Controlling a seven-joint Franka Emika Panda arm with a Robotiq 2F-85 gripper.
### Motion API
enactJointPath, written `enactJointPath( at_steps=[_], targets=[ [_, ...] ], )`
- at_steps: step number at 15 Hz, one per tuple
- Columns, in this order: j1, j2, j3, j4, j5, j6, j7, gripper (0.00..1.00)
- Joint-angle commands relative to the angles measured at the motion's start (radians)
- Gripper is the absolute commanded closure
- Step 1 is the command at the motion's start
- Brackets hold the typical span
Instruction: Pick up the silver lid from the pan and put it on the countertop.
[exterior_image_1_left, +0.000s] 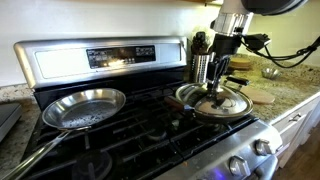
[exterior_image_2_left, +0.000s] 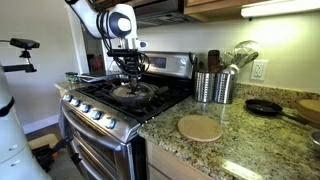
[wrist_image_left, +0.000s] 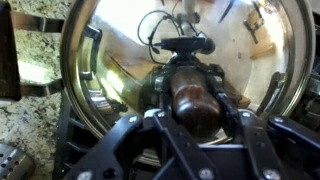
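The silver lid (exterior_image_1_left: 216, 104) lies on the dark pan on a stove burner, and it also shows in an exterior view (exterior_image_2_left: 131, 93). The pan is almost fully hidden under it; only its two reddish handles stick out. In the wrist view the shiny lid (wrist_image_left: 110, 60) fills the picture. Its dark brown knob (wrist_image_left: 195, 105) sits between my fingers. My gripper (wrist_image_left: 195, 125) is closing around the knob. It comes straight down onto the lid in both exterior views (exterior_image_1_left: 218, 88) (exterior_image_2_left: 130, 78). The speckled granite countertop (exterior_image_2_left: 250, 145) lies beside the stove.
A shiny silver frying pan (exterior_image_1_left: 82, 108) sits on another burner. On the countertop are a round wooden trivet (exterior_image_2_left: 200, 128), a metal utensil canister (exterior_image_2_left: 213, 88), a small black skillet (exterior_image_2_left: 265, 107) and a cutting board (exterior_image_1_left: 262, 95). The stove's back panel (exterior_image_1_left: 105, 57) rises behind.
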Motion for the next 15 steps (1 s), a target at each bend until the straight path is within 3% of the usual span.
enactJointPath(
  at_steps=[1,7,15],
  targets=[
    [0.008,-0.005,0.002,0.006,0.005,0.0,0.018,0.79],
    [0.008,-0.079,0.002,-0.036,0.006,0.006,0.019,0.79],
    [0.007,-0.292,-0.014,-0.132,0.011,0.025,0.013,0.79]
  ],
)
